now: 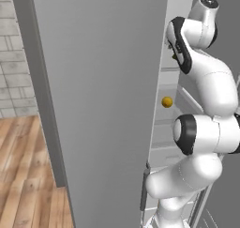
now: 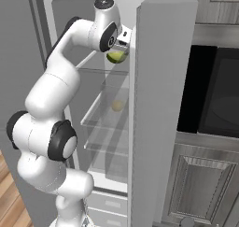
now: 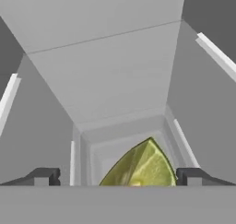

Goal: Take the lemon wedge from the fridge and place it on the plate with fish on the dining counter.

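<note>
The fridge (image 2: 158,104) stood with both tall grey doors swung open, smooth flat panels, one with a dark vertical handle (image 1: 143,192) at its edge. Inside it was white, with clear glass shelves (image 2: 105,114) on pale rails. The white arm (image 2: 51,109), glossy with dark joint rings, reached into the upper compartment. On a middle shelf sat a round orange-yellow fruit (image 1: 167,102), alone and well apart from the arm's end. The pincer (image 3: 117,176) was spread wide, its two small dark tips on either side of the lemon wedge (image 3: 140,167), not pressed on it. The wedge, yellow-green with a pointed tip and streaked flesh, lay in the top compartment just below the hand (image 2: 120,44). No writing was readable.
</note>
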Robot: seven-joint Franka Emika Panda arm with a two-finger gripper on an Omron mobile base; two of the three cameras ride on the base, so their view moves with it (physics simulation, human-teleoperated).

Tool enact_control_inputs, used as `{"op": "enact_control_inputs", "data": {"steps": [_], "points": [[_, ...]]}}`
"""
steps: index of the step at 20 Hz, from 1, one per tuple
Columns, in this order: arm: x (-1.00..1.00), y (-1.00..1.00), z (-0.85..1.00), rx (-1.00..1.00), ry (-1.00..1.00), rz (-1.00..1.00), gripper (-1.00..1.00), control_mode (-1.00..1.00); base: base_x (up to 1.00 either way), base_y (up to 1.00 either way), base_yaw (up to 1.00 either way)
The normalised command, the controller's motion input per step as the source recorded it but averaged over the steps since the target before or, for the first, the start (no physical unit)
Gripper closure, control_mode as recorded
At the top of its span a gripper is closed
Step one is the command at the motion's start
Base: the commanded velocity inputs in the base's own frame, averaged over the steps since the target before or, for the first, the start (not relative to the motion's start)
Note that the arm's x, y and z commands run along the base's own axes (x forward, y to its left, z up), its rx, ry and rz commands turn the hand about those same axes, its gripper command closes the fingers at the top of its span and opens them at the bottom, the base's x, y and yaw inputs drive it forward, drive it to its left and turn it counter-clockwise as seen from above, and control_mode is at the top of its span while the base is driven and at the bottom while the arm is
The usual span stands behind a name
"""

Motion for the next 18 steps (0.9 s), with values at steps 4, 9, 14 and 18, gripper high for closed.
{"op": "enact_control_inputs", "data": {"steps": [4,9,14,18], "points": [[-0.11,0.00,0.00,0.00,-0.05,0.00,-1.00,-1.00,0.00,0.00,0.00],[-0.13,0.00,-0.01,0.00,0.00,0.00,-1.00,-1.00,0.00,0.00,0.00],[-0.22,0.00,0.00,0.00,0.00,0.00,-1.00,-1.00,0.00,0.00,0.00],[-0.20,0.00,0.00,0.00,0.00,0.00,-1.00,-1.00,0.00,0.00,0.00]]}}
